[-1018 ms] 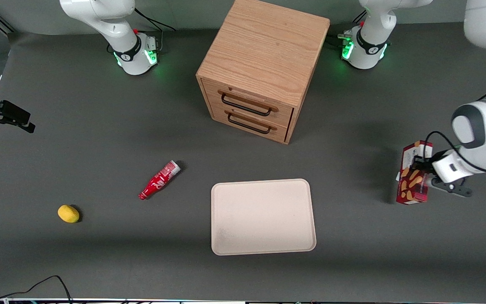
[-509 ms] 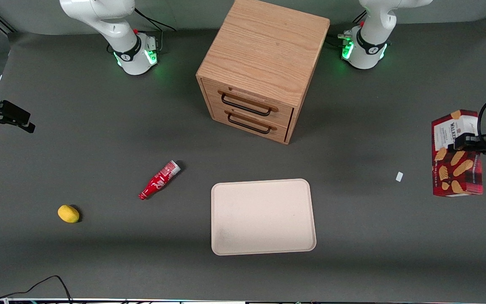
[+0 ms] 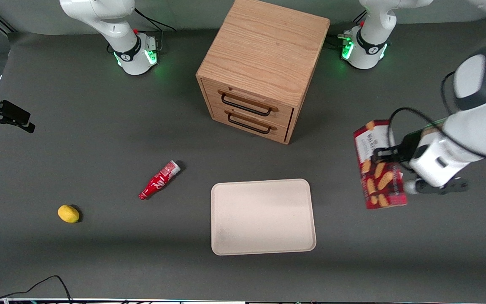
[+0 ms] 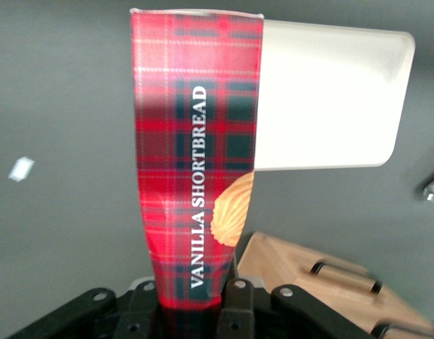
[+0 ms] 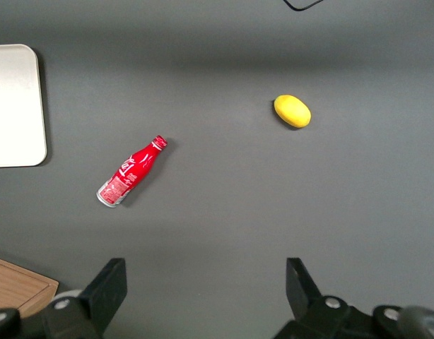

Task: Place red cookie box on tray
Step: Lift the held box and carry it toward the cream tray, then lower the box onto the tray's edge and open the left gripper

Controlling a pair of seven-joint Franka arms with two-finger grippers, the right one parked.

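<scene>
Overhead, a dark grey worktop (image 3: pixel 99 253), spread wide under everything. At 12 o'clock of the front view, a wooden cabinet (image 3: pixel 264 55) with two drawers, black handles facing the front camera. Just past centre toward 6 o'clock, nearer the front camera than the cabinet, the tray (image 3: pixel 263 216): pale beige, rounded corners, low rim, flat on the worktop, nothing on it. At 3 o'clock, toward the working arm's end, the red cookie box (image 3: pixel 379 164), lifted clear of the worktop, beside the tray and apart from it, long axis running roughly 12 to 6, white end toward 12, cookie pictures on the upper face. In the left wrist view the same box (image 4: pixel 196 162), plaid side reading "VANILLA SHORTBREAD", with the tray (image 4: pixel 330 99) showing past it. Pinching the box on its two long sides, the claw (image 3: pixel 388 155), black fingers (image 4: pixel 235 311) pressed against the carton. At 9 o'clock of the tray, a small red bottle (image 3: pixel 159 180) lying on its side. Farther toward the parked arm's end, a yellow lemon (image 3: pixel 68 213). Smallest, a white scrap (image 4: pixel 20 169) on the worktop, seen clearly only from the left wrist.
</scene>
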